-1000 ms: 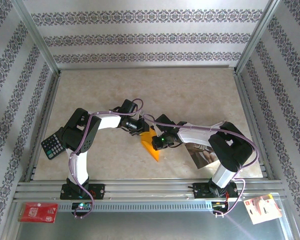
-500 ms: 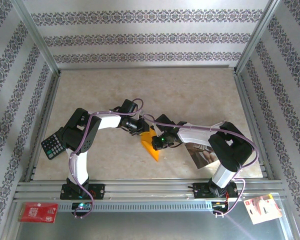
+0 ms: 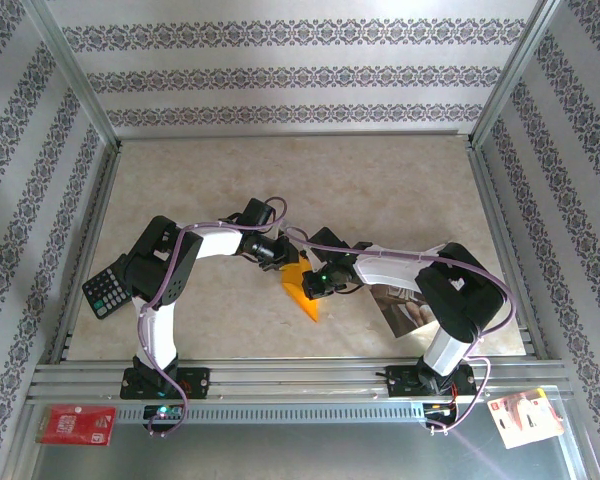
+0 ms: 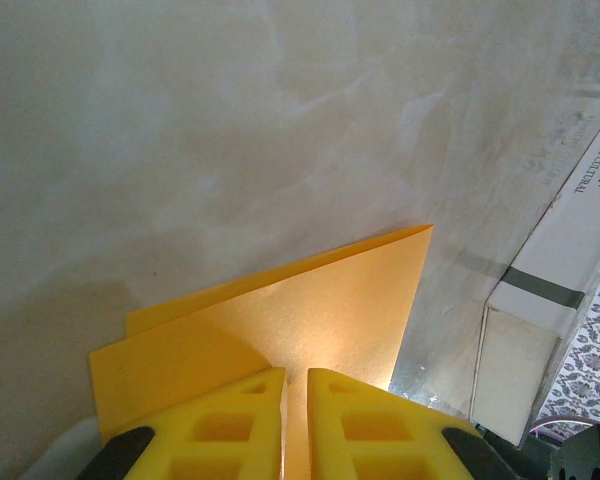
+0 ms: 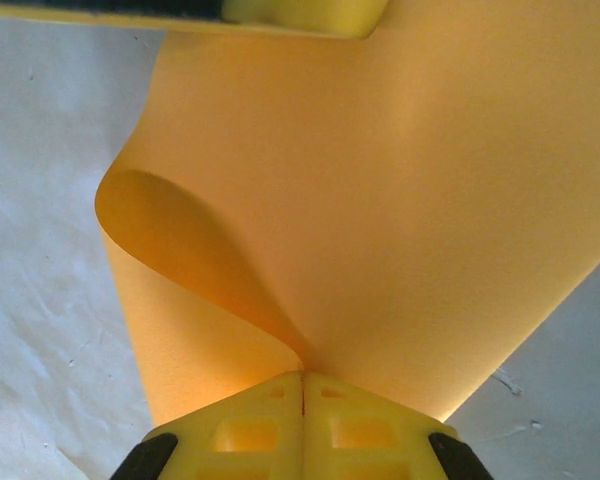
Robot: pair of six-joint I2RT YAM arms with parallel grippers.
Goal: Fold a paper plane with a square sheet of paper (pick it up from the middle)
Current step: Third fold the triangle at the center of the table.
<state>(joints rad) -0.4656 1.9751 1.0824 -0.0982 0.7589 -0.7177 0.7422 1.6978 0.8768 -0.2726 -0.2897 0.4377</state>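
Pinching the paper (image 5: 400, 200), our right gripper was shut on it, and our left gripper (image 4: 296, 400) was part open around it. We thought its edges needed aligning first.

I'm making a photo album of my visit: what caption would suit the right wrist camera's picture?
Right gripper shut on the orange paper, one layer curling up over the pale table.

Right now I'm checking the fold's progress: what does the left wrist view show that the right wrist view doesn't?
Left wrist: the left gripper part open at the orange sheet, whose pointed corner reaches out over the table, with a white printed box at the right. Right wrist: the right gripper shut where the sheet curls over. Both: the sheet, at yellow fingers.
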